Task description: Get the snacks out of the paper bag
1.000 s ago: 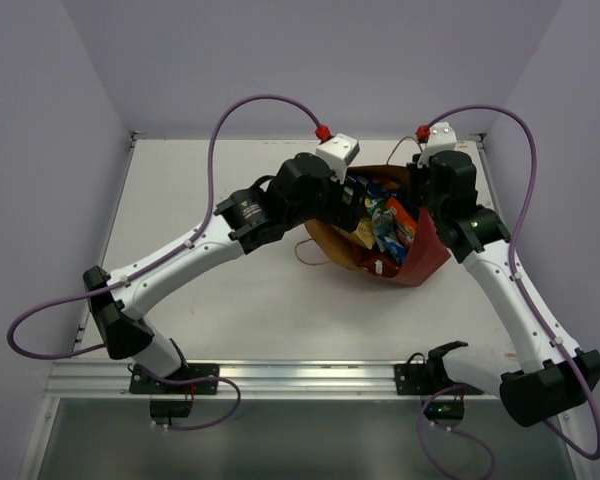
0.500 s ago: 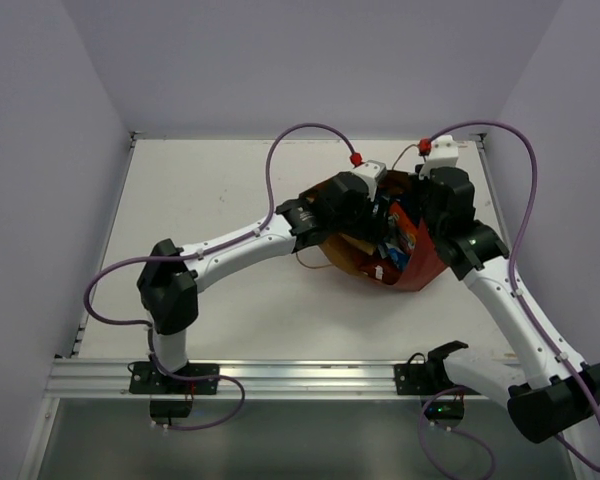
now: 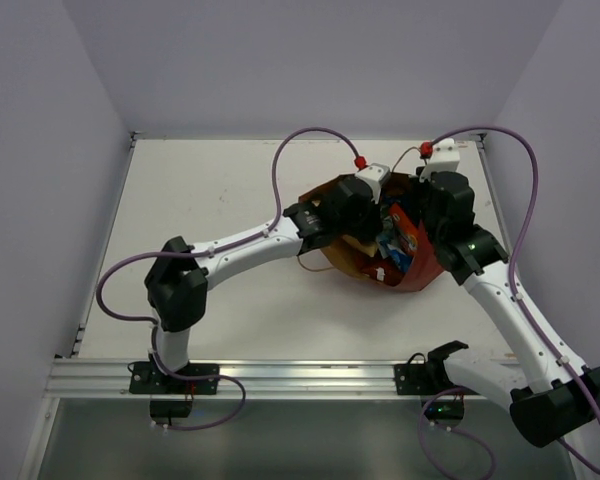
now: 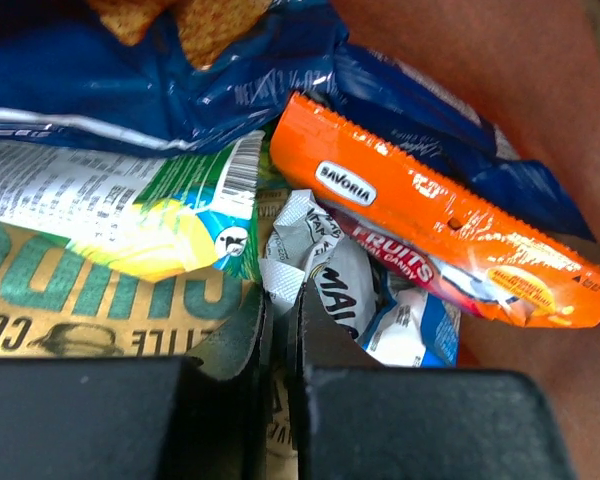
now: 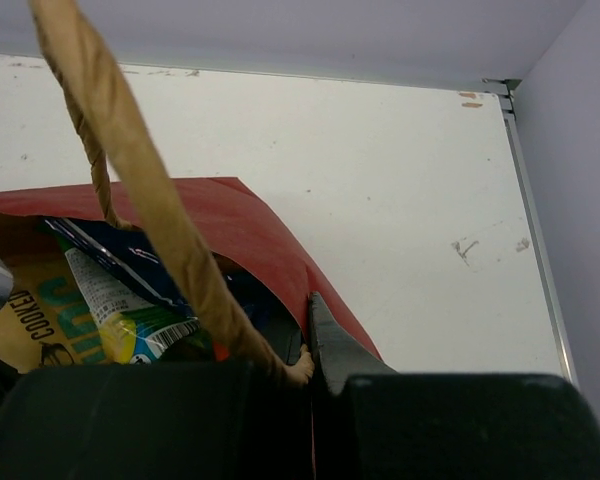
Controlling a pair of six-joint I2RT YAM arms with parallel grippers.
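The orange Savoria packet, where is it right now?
In the left wrist view the orange packet lies slanted across the right half, inside the paper bag, over a blue chip bag and just above a Fruits candy pack.

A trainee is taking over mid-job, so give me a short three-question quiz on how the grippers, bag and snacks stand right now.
1. True or false: the left gripper is inside the paper bag, among the snacks.
2. What colour is the Savoria packet? A green, B orange, C blue.
3. Fill in: the right gripper is shut on the paper bag's edge, right beside its twisted-paper ____.

Key: 1 true; 2 B; 3 handle.
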